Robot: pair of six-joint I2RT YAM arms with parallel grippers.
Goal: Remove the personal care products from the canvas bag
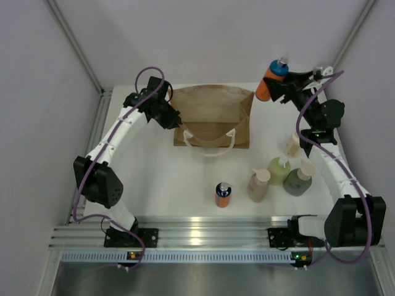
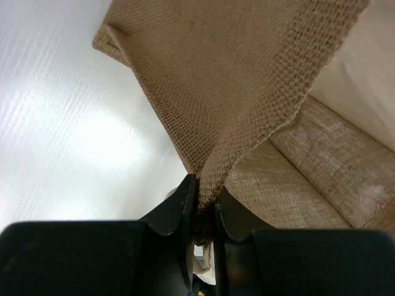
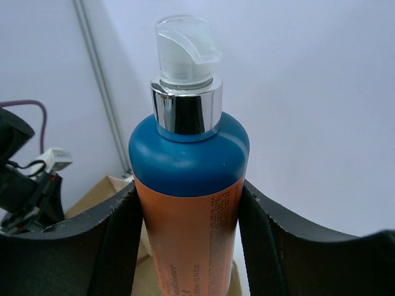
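Observation:
The tan canvas bag stands at the back middle of the table, white handle toward me. My left gripper is shut on the bag's left edge; the left wrist view shows burlap fabric pinched between the jaws of that gripper. My right gripper is shut on an orange bottle with a blue shoulder, held in the air right of the bag. In the right wrist view the bottle sits between both pads. Another orange bottle stands at the front middle.
Several bottles stand at the right: pinkish-beige, yellow-green, dark green and cream, partly behind the right arm. Grey walls close in the table on three sides. A metal rail runs along the near edge.

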